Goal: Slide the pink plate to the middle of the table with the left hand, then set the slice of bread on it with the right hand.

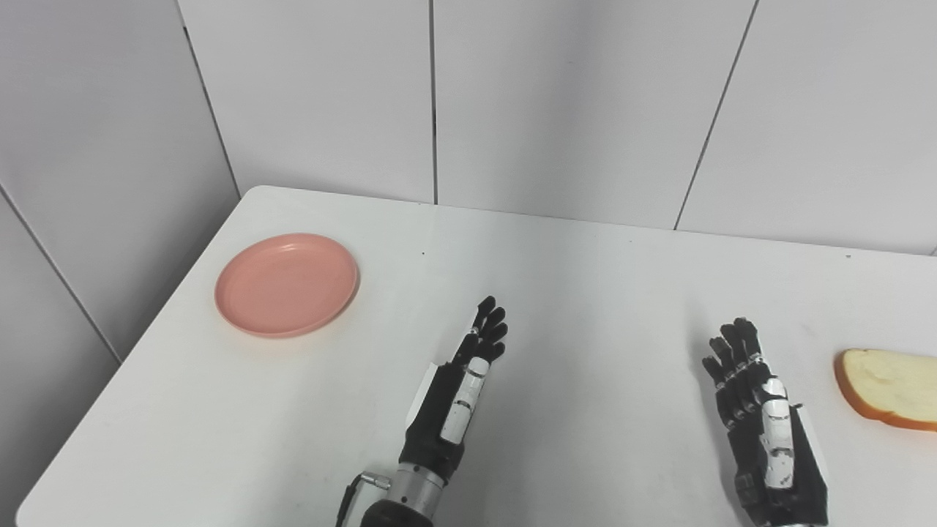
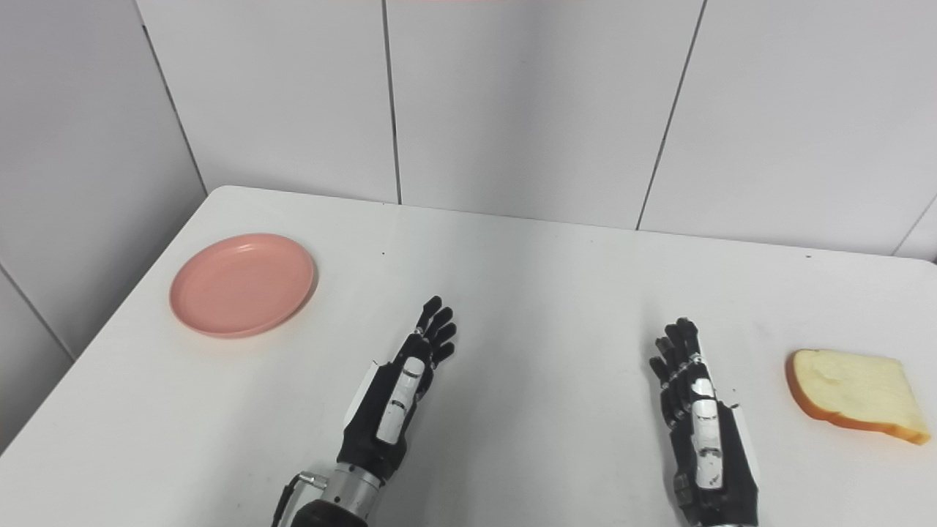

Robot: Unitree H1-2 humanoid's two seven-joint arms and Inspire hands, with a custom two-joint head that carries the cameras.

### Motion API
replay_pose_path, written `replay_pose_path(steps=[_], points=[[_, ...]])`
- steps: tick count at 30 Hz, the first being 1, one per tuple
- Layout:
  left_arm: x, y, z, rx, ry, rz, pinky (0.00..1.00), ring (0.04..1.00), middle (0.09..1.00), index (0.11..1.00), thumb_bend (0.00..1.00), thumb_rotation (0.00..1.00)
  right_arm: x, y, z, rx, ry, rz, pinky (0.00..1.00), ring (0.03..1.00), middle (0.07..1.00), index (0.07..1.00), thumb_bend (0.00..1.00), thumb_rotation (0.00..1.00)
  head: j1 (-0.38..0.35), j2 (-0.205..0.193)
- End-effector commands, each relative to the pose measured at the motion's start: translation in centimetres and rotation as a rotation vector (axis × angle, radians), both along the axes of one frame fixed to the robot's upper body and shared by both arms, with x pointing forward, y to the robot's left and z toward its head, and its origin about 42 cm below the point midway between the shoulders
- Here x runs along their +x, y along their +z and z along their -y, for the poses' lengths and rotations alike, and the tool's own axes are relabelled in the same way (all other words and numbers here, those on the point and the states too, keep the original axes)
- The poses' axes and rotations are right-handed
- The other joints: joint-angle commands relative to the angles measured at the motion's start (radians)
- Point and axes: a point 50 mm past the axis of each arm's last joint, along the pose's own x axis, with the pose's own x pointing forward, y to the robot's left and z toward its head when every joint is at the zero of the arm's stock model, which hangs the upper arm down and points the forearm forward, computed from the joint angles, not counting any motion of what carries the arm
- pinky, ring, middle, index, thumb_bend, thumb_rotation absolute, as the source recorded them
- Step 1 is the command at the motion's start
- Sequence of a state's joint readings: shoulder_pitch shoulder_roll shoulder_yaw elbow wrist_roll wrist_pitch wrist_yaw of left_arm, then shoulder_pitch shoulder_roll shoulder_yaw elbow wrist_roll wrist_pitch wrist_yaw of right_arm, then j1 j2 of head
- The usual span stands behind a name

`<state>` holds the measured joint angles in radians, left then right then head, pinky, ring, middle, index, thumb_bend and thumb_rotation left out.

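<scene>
White panelled walls behind, white tabletop (image 2: 556,293) running out to a rounded far-left corner. Pink plate (image 1: 286,284) sits far left, close to the left edge, right way up and empty. So step one isn't started, I'd say: the plate needs to come right and nearer to reach the middle.

Left hand (image 1: 463,382) is near centre, fingers straight and together, pointing away, holding nothing. It's well apart from the plate, angled slightly right rather than toward it. Looks like a rest pose.

Right hand (image 2: 699,417) is near right, fingers extended and slightly spread, empty. Slice of bread (image 2: 853,395) lies flat just right of it, not touching. Placement makes sense: each item is on the side of the hand meant to handle it.

Hard to see: the bread is cut off by the frame edge in the left eye view, whole only in the right eye view. Both palms face sideways or down, so I can't tell if either touches the surface. Forearms are cropped at the bottom.
</scene>
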<state>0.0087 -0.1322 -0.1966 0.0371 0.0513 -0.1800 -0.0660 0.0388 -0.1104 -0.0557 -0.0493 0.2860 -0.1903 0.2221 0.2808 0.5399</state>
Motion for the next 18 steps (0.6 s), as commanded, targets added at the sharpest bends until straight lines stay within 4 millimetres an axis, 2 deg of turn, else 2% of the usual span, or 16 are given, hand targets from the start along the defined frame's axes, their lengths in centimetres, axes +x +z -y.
replay_pose_path(steps=[1,12,18], points=[[-1.68,-3.28,-0.7,0.019,0.007,-0.103,0.96,0.977,0.992,0.994,0.45,1.0,-2.13,-3.63,0.29,0.024,-0.015,-0.11,1.0,1.0,1.0,1.0,0.39,1.0,-0.002,0.001],[-1.9,-2.86,-0.92,-0.036,0.022,-0.091,0.98,0.97,0.991,0.994,0.48,1.0,-2.46,-2.81,-0.26,0.019,-0.022,-0.115,1.0,1.0,1.0,1.0,0.39,1.0,-0.017,0.029],[-1.13,-2.68,-1.64,-0.047,0.011,-0.094,0.99,0.978,0.992,0.993,0.49,1.0,-2.12,-2.75,-0.57,0.022,-0.027,-0.114,1.0,1.0,1.0,1.0,0.4,0.97,-0.019,0.037]])
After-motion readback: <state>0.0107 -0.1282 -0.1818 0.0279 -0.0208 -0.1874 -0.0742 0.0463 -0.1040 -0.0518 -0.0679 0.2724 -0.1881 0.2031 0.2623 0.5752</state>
